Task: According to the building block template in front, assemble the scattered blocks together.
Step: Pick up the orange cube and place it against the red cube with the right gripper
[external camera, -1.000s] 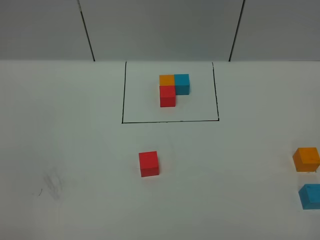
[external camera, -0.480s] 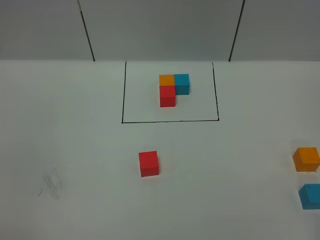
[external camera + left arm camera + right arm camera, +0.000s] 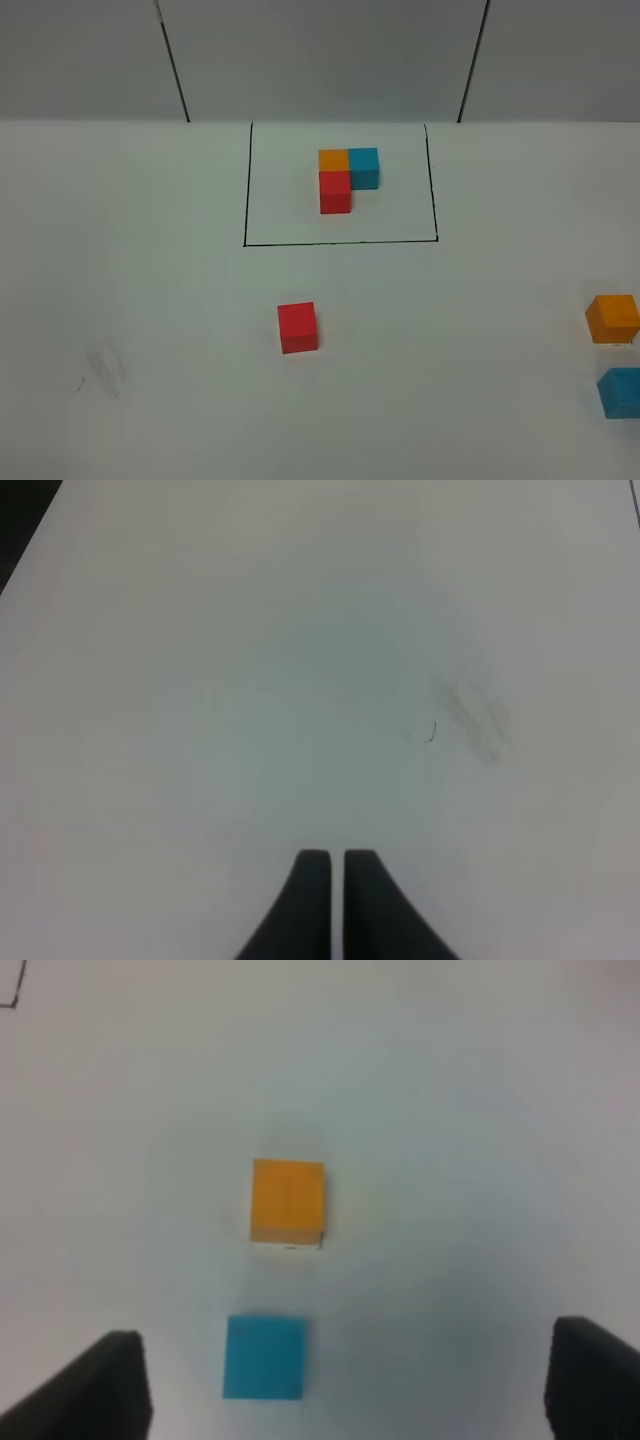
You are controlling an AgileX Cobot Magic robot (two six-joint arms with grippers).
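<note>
The building block template sits at the back of the white table inside a thin black drawn rectangle: orange, blue and red cubes in an L. Of the scattered blocks, the red block lies in the middle, the orange block and the blue block at the right edge. Neither arm shows in the high view. My right gripper hangs open above the blue block, with the orange block beyond it. My left gripper is shut on nothing over bare table.
A faint grey smudge marks the table at the front left, also the smudge ahead of the left gripper. A grey panelled wall rises behind the table. A dark table edge shows in the left wrist view.
</note>
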